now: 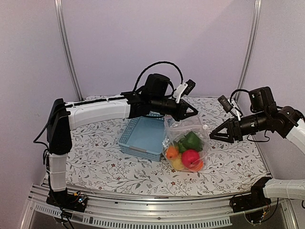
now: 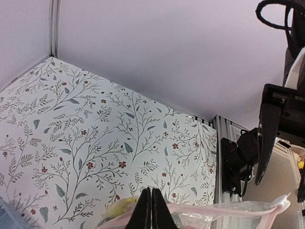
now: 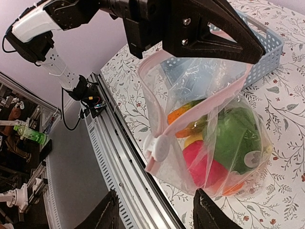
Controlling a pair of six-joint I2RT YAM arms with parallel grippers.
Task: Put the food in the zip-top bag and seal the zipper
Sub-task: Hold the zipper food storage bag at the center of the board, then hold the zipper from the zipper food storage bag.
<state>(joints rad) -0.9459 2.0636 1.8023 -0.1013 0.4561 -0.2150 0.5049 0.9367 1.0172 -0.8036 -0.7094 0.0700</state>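
Table (image 1: 95, 162), flowered cloth, carries everything. Your left claw (image 1: 193, 112) reaches over the far middle and is closed tight on the upper edge of the bag (image 1: 183, 131); the bag hangs from that pinch with its bottom resting on the cloth, probably so the mouth stays up and taut for closing. Your right claw (image 1: 213, 135) sits to the right of the bag, apart from it, fingers spread wide with nothing between them, pointing at the mouth. The basket (image 1: 140, 136) stands just left of the bag, touching or nearly so; it appears empty from above. It crowds the left side, so approach from the right, where the way looks clear. The food is inside the bag, low down: green pepper (image 1: 192, 140), red apple (image 1: 190, 157), orange (image 1: 171, 152), something yellow beneath. Loading looks done. The zipper strip (image 3: 200, 109) runs slantwise down from the left claw's pinch, and the mouth gapes beside it, so the seal is not made. A small pale tab (image 3: 159, 147) sits at the strip's low end, nearest your right claw. Judged next: close on that end and run along the strip. Risk: the loose film folding between the fingers.
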